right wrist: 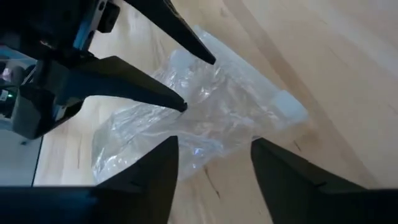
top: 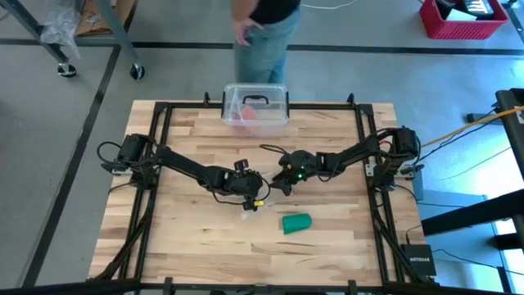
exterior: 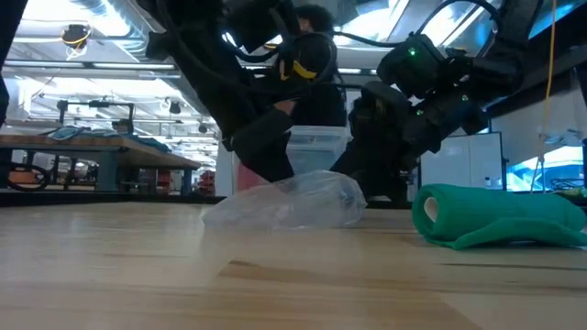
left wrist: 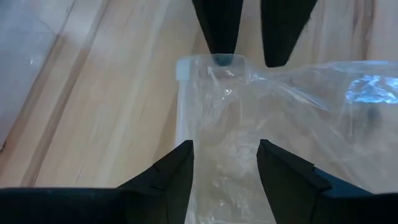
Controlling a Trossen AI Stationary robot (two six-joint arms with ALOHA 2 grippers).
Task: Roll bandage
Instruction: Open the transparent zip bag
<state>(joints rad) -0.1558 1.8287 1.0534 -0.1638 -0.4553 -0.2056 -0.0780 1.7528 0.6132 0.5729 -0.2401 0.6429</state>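
Two arms meet over the middle of the wooden bench (top: 180, 238), both sets of jaws released and spread above a crumpled clear plastic wrapper (exterior: 289, 203). The left jaws (top: 255, 197) and the right jaws (top: 284, 176) face each other across that wrapper, neither grasping anything. At the bench's far edge, beyond the wrapper, stands a clear plastic box (top: 255, 105) with a black handle; something reddish shows inside, too blurred to tell what. A person (top: 264, 33) stands just behind the box. The green bandage (top: 296, 222) lies rolled on the bench, near the wrapper on its near side, apart from both jaws.
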